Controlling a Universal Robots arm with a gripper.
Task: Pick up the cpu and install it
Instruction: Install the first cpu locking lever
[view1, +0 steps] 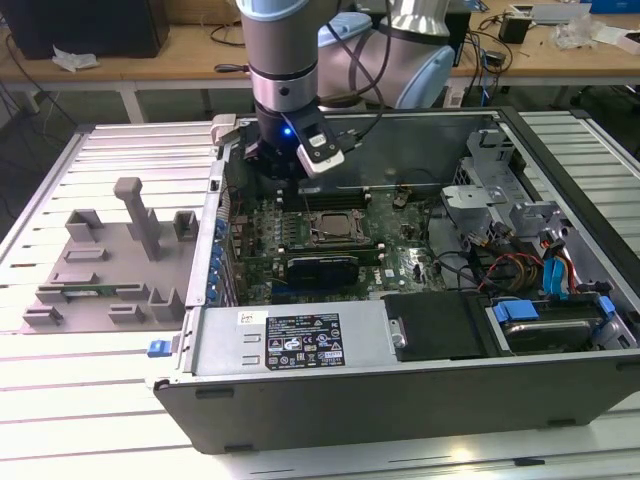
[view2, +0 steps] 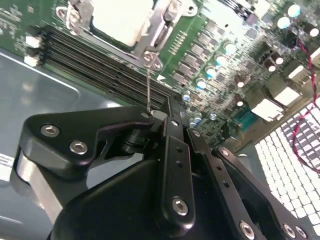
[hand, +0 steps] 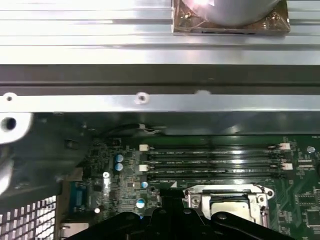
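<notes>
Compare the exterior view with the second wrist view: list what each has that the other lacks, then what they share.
Exterior view, not the second wrist view: the grey fixture plate beside the case on the exterior view's left, the labelled power supply, the drive bay with blue cables, and the arm above the open case.

Second wrist view, not the exterior: a thin metal lever beside the socket, and a perforated grille.

Both: the gripper, the socket and the memory slots.
</notes>
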